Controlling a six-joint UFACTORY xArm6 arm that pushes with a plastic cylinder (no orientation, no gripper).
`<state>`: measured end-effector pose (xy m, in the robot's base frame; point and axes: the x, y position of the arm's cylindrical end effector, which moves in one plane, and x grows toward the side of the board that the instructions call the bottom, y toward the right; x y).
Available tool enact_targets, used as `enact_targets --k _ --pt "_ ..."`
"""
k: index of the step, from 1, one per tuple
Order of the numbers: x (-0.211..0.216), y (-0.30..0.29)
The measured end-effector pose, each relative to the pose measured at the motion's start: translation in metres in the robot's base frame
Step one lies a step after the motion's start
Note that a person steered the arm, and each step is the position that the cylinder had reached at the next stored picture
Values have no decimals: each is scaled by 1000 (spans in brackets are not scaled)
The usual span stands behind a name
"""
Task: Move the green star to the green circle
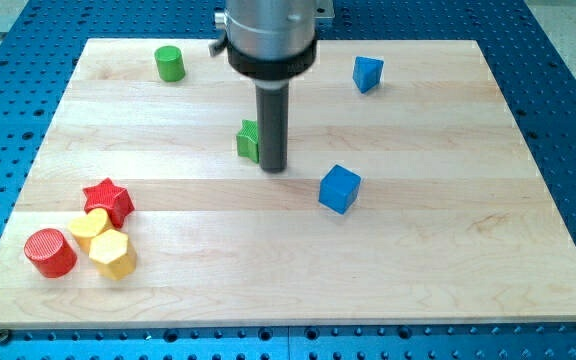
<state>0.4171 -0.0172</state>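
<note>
The green star [247, 140] lies near the board's middle, partly hidden behind the rod. My tip [273, 167] rests on the board right against the star's right side. The green circle [170, 63], a short cylinder, stands at the view's top left, well away from the star, up and to the left of it.
A blue cube [339, 188] sits just right of and below my tip. Another blue block [368, 73] is at the top right. A red star [109, 200], two yellow blocks [90, 227] [113, 253] and a red cylinder [50, 252] cluster at the bottom left. The wooden board [418, 260] lies on a blue perforated table.
</note>
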Motion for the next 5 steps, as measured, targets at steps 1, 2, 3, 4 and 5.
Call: enact_targets --k 1,2,3,4,5 --pt "-66 -3" --pt "-104 -19" --pt "-87 52" --pt "-11 14" --pt "24 -43"
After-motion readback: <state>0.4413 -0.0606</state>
